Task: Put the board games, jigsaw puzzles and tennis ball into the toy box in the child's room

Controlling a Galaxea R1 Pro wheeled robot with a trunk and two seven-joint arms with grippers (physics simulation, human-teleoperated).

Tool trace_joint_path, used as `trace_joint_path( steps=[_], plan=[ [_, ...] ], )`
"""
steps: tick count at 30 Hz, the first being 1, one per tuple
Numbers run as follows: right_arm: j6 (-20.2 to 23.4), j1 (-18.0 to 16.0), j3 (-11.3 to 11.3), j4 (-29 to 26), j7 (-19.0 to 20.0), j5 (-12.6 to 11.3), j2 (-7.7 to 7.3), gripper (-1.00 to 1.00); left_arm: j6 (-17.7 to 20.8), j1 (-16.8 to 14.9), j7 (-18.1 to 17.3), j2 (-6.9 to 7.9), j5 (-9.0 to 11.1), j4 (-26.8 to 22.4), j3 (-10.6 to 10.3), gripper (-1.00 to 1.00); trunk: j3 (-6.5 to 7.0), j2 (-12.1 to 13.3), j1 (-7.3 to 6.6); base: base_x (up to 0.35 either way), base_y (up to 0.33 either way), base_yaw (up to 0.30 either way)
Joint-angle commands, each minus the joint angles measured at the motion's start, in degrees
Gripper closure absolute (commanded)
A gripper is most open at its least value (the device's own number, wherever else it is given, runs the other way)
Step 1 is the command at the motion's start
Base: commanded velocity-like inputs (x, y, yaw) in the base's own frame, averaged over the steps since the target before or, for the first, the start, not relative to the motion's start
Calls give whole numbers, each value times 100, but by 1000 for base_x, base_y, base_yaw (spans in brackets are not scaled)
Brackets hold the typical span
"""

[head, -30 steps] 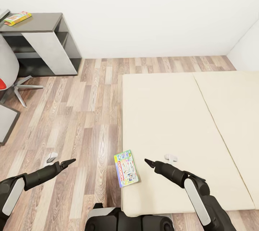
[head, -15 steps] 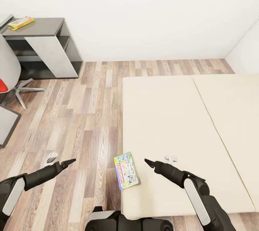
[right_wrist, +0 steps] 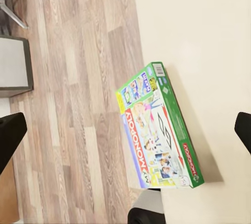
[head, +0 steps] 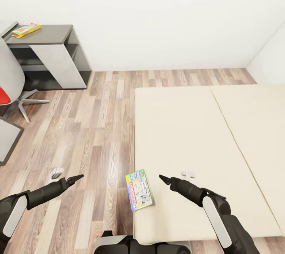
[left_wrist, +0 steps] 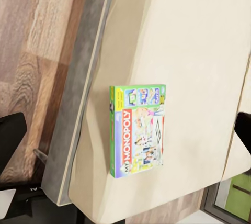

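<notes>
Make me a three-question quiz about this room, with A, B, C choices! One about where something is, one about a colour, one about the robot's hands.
1. Where is the Monopoly box?
A. on the floor
B. at the bed's edge
C. on the chair

2. What colour is the bed?
A. cream
B. blue
C. black

3. What is the right gripper doing?
A. holding the box
B. touching the wall
C. hovering beside the box, holding nothing

Answers: 1 B, it lies by the mattress edge nearest the floor. 2 A, the mattress is pale cream. 3 C, there is a gap between it and the box.
</notes>
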Motion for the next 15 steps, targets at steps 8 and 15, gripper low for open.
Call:
trace_joint_path(
  steps=[8,15],
  plan=[
    [24,-2,1,-4,1,-13,-4,-100,31,-3,-18,6,9,-1,5,-100,68,-8,3,0,0,0],
    [24,-2,5,-4,-4,-8,2,-100,31,-4,-21,14,9,-6,5,-100,134,-8,3,0,0,0]
  ],
)
